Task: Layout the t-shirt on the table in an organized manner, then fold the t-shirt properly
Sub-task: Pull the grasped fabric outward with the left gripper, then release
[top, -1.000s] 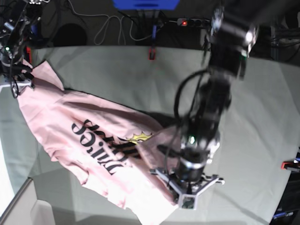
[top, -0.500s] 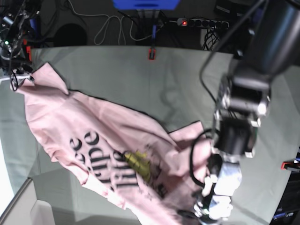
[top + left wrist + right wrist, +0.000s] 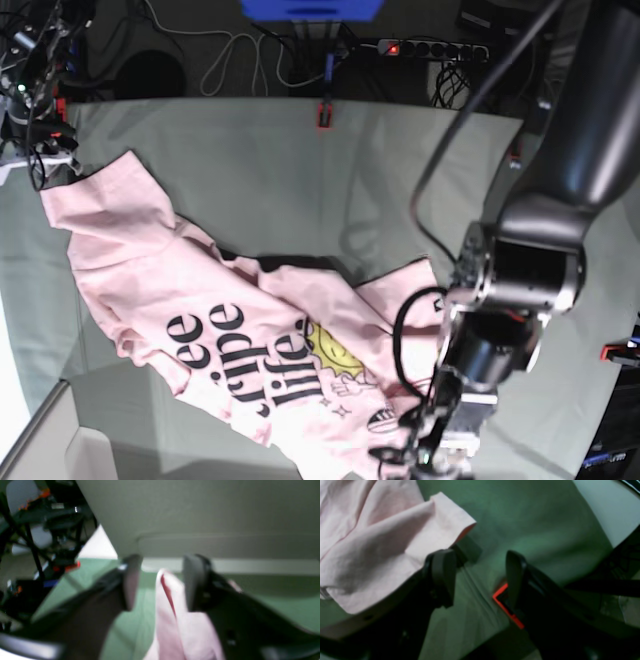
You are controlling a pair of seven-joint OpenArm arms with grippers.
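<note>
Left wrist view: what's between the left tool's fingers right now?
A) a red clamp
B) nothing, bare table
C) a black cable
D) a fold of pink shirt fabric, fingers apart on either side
D: a ridge of the pink t-shirt rises in the gap of the left tool, whose fingers stand clear of it on both sides.

The t-shirt (image 3: 230, 330) lies spread slantwise on the table (image 3: 300, 170), one sleeve near the right tool (image 3: 477, 580) at the far corner, its opposite end between the left tool's (image 3: 157, 582) parted jaws.
</note>
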